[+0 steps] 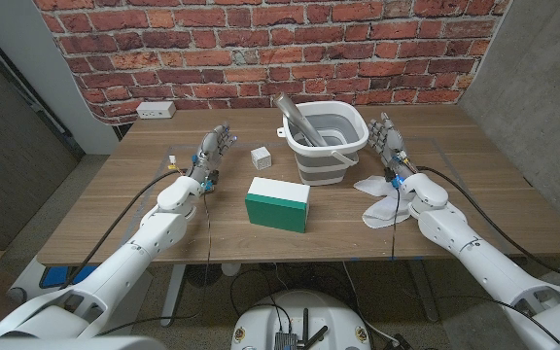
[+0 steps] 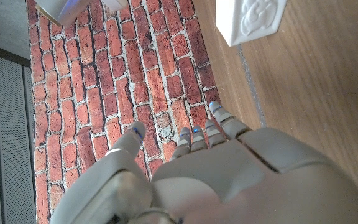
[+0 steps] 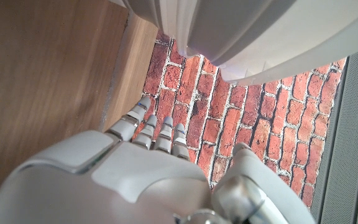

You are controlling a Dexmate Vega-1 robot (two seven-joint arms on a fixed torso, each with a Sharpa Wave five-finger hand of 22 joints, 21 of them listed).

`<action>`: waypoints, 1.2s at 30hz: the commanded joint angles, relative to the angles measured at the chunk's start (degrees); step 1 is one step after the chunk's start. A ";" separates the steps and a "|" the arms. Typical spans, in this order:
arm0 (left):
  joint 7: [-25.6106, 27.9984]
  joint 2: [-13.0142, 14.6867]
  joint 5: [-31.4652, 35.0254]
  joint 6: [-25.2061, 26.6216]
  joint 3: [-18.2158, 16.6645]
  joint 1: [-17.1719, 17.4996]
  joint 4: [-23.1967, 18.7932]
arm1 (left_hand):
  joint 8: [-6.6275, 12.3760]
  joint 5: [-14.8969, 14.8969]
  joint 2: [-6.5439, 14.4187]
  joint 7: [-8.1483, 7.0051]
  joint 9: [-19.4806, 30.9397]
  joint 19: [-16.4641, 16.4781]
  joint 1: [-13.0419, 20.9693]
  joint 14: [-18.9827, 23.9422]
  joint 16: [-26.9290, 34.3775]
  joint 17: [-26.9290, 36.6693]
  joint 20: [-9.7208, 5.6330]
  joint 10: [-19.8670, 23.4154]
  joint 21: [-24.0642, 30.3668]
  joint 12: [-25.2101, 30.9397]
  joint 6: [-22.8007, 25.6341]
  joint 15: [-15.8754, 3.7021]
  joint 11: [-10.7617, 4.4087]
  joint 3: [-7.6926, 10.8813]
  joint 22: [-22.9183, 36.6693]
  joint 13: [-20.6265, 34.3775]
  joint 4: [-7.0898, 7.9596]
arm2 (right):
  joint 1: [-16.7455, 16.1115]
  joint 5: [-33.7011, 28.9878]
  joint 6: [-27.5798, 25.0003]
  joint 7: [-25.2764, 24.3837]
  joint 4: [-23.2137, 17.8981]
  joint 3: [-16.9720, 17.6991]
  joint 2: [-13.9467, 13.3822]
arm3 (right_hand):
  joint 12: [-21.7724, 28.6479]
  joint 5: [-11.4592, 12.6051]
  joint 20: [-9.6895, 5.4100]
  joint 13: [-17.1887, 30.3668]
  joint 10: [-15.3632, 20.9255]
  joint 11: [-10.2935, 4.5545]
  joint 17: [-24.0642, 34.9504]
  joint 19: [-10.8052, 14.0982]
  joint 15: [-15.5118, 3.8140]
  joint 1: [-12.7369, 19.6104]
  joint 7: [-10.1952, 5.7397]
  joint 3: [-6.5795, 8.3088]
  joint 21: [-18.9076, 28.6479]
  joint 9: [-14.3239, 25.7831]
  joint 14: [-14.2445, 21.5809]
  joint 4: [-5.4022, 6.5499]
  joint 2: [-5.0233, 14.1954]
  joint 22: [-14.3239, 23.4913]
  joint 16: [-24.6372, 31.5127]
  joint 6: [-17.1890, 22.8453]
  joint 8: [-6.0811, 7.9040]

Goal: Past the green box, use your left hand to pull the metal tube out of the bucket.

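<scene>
Your metal tube [image 1: 297,121] is a smooth, dull grey cylinder with an open, slant-looking upper end. It leans inside the bucket [image 1: 323,156], its long axis tilted: the top end points up toward the far left rim and the brick wall [image 1: 261,49], the lower end runs down toward the bucket's middle. The bucket is a rounded-square tub, white at the rim and base with a grey ribbed band between, and it stands near the far edge of the wooden table [image 1: 124,209], right of centre. The table is matt, with long straight grain.

Nearer you sits the green box [image 1: 278,204], a crisp-cornered block with a white top. A small white cube [image 1: 260,157] with a raised pattern lies between it and the far edge. A crumpled white cloth [image 1: 382,199] lies by the right side of the bucket.

Your left hand [image 1: 212,153] holds nothing, fingers straight and slightly apart, left of the cube. Your right hand [image 1: 387,141] is likewise empty with fingers extended, just beside the bucket.
</scene>
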 commanded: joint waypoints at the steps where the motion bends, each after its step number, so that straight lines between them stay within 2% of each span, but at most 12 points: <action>1: 1.80 0.03 1.20 -0.28 -0.05 -0.09 -1.04 | 0.20 0.35 1.57 0.50 0.29 0.44 0.43 0.06 0.35 0.26 -1.21 0.19 0.36 0.28 0.04 0.47 0.54 0.42 0.31 0.08 -0.19 | 0.44 -0.92 1.76 -0.51 0.94 0.15 0.26 | 0.42 0.49 -0.44 0.11 0.60 -0.05 -0.08 0.40 -0.73 0.07 -0.06 0.54 0.26 0.20 0.15 -0.06 2.10 0.12 0.32 0.66 0.48; 11: 4.33 1.29 2.43 1.59 -0.13 0.83 -5.02 | 0.18 0.32 1.49 0.47 0.29 0.48 0.40 0.07 0.30 0.26 -1.21 0.23 0.35 0.26 0.09 0.55 0.42 0.54 0.31 0.07 -0.41 | -0.49 -0.51 0.98 -0.94 -0.19 0.74 -0.72 | 0.46 0.62 -0.55 -0.13 0.64 -0.11 -0.47 0.33 -0.78 0.09 -0.19 0.63 0.30 0.19 0.22 -0.15 2.15 0.11 0.38 0.79 0.55; 22: 7.45 4.61 4.95 4.51 -0.48 3.14 -11.52 | 0.16 0.27 1.32 0.39 0.29 0.53 0.55 0.18 0.25 0.19 -1.25 0.32 0.34 0.26 0.16 0.56 0.43 0.73 0.31 0.06 -0.97 | -0.13 -0.73 0.37 -1.31 0.90 0.80 -0.97 | 0.54 0.73 -0.56 -0.36 0.77 -0.08 -0.87 0.24 -0.84 0.08 -0.05 0.69 0.33 0.18 0.27 -0.22 2.14 0.10 0.43 0.92 0.60; 29: 9.74 6.38 6.54 5.39 -1.39 4.85 -15.64 | 0.32 0.11 0.89 0.15 0.29 1.10 1.23 1.00 0.38 0.07 -1.15 1.26 0.46 0.52 0.88 0.36 0.08 1.00 0.28 0.04 -2.53 | 0.50 -0.88 0.46 -1.34 1.97 0.77 -0.74 | 0.61 0.80 -0.52 -0.52 0.94 0.04 -1.17 0.26 -0.79 0.05 -0.12 0.69 0.37 0.18 0.39 -0.27 2.06 0.10 0.49 1.13 0.68; 36: 9.70 8.44 7.78 6.94 -1.71 5.12 -18.66 | 0.54 -0.03 0.45 -0.68 0.30 1.78 2.64 2.03 0.42 0.04 -1.39 2.26 0.47 0.66 2.10 -0.44 -0.62 1.49 0.24 0.03 -5.27 | 0.88 -1.17 1.62 -1.44 2.97 1.01 -0.54 | 0.66 0.93 -0.78 -0.67 1.07 -0.18 -1.47 0.26 -1.12 0.11 -0.47 0.90 0.41 0.18 0.49 -0.27 2.40 0.10 0.55 1.46 0.79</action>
